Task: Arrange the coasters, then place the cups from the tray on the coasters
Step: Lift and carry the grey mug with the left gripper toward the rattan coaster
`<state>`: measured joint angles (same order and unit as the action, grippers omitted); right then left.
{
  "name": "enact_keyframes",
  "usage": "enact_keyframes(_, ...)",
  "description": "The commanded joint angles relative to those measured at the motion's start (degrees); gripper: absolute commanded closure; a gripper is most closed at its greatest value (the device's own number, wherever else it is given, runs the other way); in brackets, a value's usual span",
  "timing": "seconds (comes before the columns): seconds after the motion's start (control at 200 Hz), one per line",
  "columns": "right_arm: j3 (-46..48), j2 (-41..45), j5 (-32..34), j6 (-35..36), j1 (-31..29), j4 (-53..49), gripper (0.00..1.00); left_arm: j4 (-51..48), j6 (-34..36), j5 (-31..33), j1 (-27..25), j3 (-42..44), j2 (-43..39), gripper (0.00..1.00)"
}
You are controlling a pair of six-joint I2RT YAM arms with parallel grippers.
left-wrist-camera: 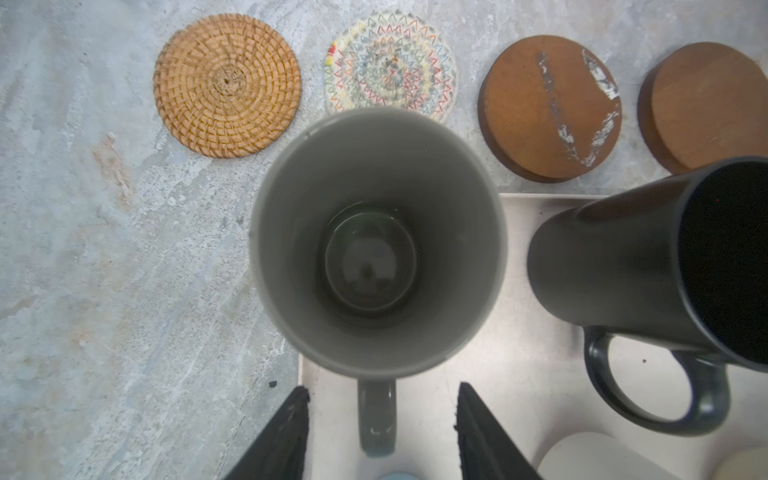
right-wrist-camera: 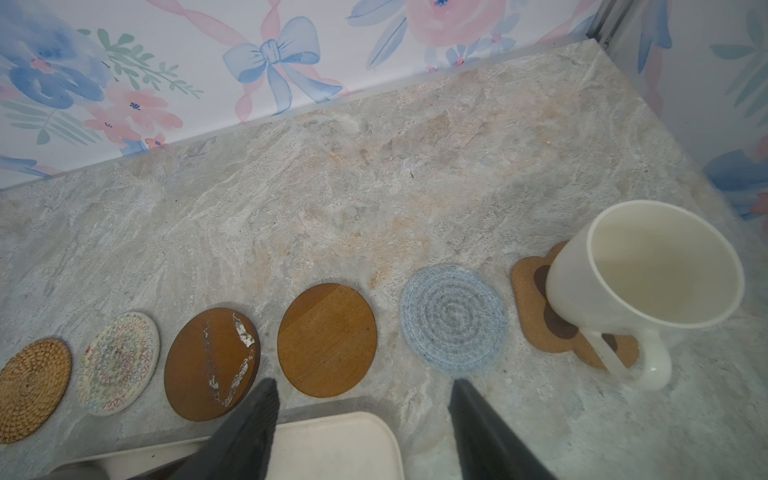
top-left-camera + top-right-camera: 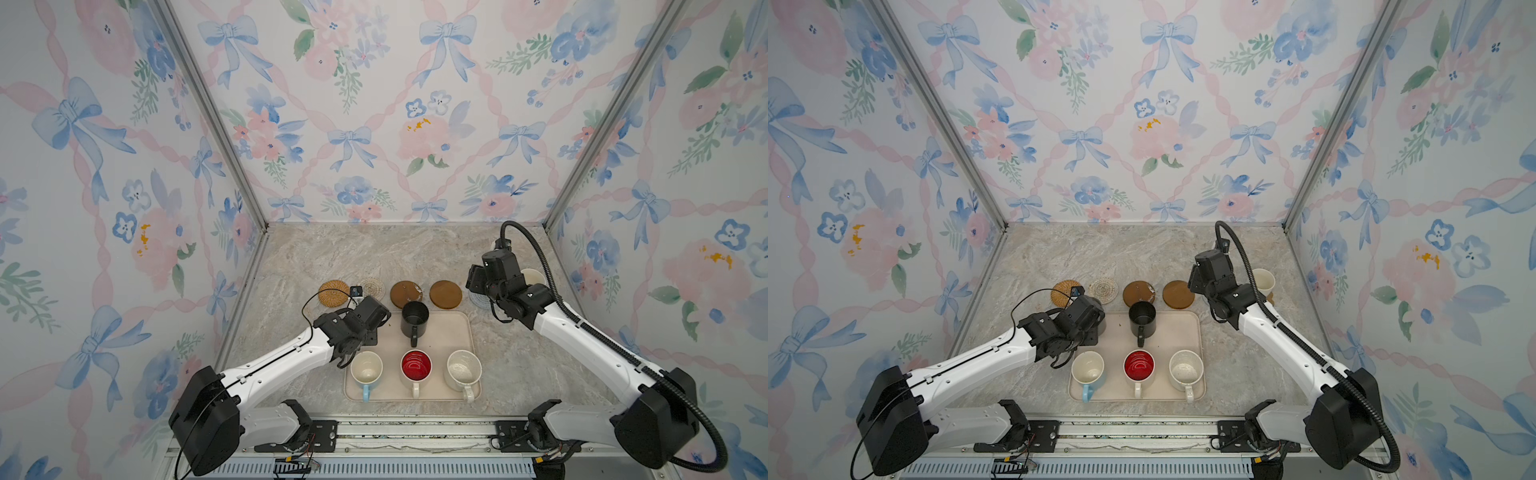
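The marbled grey tabletop (image 3: 374, 257) carries the large beige-cream tray (image 3: 449, 336) near its front edge. Five mugs are at the tray. The tall black mug (image 3: 414, 318) is at the back. The light blue mug with a white inside (image 3: 366, 370), the white mug with a red inside (image 3: 416, 366) and the off-white speckled mug (image 3: 463, 370) stand along the front. The grey mug (image 1: 374, 187) is at the far left corner, and I cannot tell whether it is resting there or just lifted. The cream-white mug (image 2: 648, 270) already stands on the brown paw-shaped cork coaster (image 2: 530, 299).

Beyond the tray the other coasters lie in a row, all bare:
- the tan woven rattan round (image 1: 226, 85)
- the pale stitched woven round (image 1: 390, 62)
- a scratched dark brown round (image 1: 548, 108)
- a clean dark brown round (image 1: 710, 104)
- the light blue-grey knitted round (image 2: 453, 318)

The arranging looks done, so the step in hand is moving cups, with one placed and five to go.

The left claw (image 1: 382, 388) straddles the grey mug's handle. Its fingers are about half spread, with a gap on each side, so it grips nothing yet. The right claw (image 2: 365, 380) is part open and empty, held high beyond the tray near the light blue-grey knitted coaster.

The next move likely calls for the left claw to close squarely on the handle and lift the mug straight up, clear of the black mug beside it. It would then set the mug down centred on a free coaster, and the pale woven one just beyond is nearest.
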<state>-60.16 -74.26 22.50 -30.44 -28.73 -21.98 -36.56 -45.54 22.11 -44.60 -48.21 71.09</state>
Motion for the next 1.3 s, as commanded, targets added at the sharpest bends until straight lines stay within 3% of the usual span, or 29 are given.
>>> enact_keyframes(0.0,-0.12,-0.45,0.11,1.07,-0.29,0.44,0.32,-0.92,-1.20,2.56,0.39,-0.24,0.79,0.49)
enact_keyframes(0.535,0.76,-0.71,-0.27,0.82,0.56,1.12,0.32,-0.62,-2.14,4.34,1.36,-1.36,5.20,0.57)
enact_keyframes(0.7,0.66,-1.26,-0.29,0.77,0.70,1.15,0.32,-0.55,-2.36,4.88,1.44,-1.54,5.68,0.68)
enact_keyframes(1.045,0.28,-2.29,-0.63,0.79,1.04,1.05,0.32,-0.53,-2.18,4.51,1.54,-1.89,6.91,1.00)
enact_keyframes(1.295,0.22,-2.39,-0.71,0.88,1.22,0.97,0.31,-0.56,-2.97,6.96,1.28,-2.64,4.77,1.00)
